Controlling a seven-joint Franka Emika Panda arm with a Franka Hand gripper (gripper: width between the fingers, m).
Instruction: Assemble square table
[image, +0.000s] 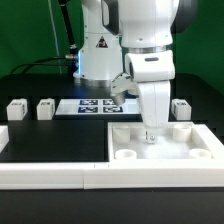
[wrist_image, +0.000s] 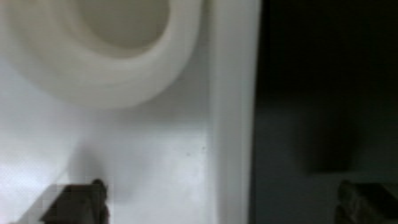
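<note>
End effector (image: 150, 132) hangs low over square table (image: 165, 148), on counter (image: 50, 140) at exterior view's right, fingers (wrist_image: 71, 200) wide apart w/ nothing held; off-centre pinch on rim cd skew slab.

A robotics laboratory is indicated by a white robot arm (image: 150, 40) mounted at a black counter (image: 50, 135), a marker board (image: 100, 104) of printed tags lying on it, and a plain green backdrop (image: 20, 30).

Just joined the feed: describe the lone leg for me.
Find the white slab under the gripper. Behind its far edge, on the exterior view's right, sits the leg. It stands alone; two more legs sit together at that view's far left.
</note>
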